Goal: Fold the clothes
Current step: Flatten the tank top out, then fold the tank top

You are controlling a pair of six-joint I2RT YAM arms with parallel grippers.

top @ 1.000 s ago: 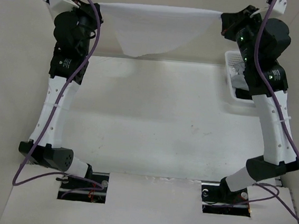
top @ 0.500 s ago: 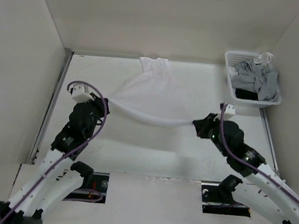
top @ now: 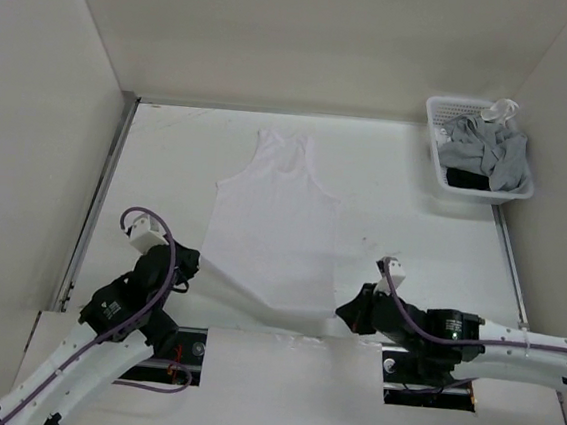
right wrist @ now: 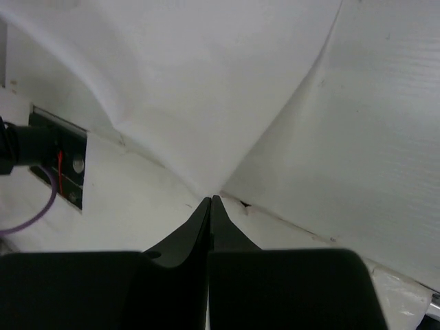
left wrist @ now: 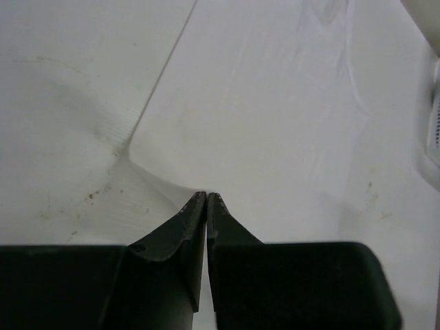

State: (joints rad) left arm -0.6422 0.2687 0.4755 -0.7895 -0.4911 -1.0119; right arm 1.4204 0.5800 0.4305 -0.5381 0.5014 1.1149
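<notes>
currently we judge the step in hand to be the lay-out that comes before the first fold. the white garment (top: 275,222) lies spread on the table (top: 420,256), with straps and neck toward the far wall and hem toward the arm bases. it sits between the two arms.

the left gripper (left wrist: 207,194) has its tips pressed together on the near-left hem corner, and the cloth rises in a small tent to meet them. the right gripper (right wrist: 211,199) is likewise clamped on the near-right hem corner, close to the table's near edge. both arms are folded low near their bases.

we judge the body of the garment to be flat, but not the hem. the left corner is pulled outward, and a diagonal ridge runs from it into the cloth. the next move calls for one of two actions:
- set both corners down level and part the jaws cleanly
- carry the hem forward over the body toward the straps

in either case the arms should travel together at matching height, since thin fabric is likely to drag and wrinkle.

the table surface is white, matt and faintly marked with small specks. pale walls close it in on the left, far and right sides. a white slotted basket (top: 434,137) stands in the far right corner, well apart from the garment. it holds grey garments (top: 481,141) and something dark that we cannot identify.
</notes>
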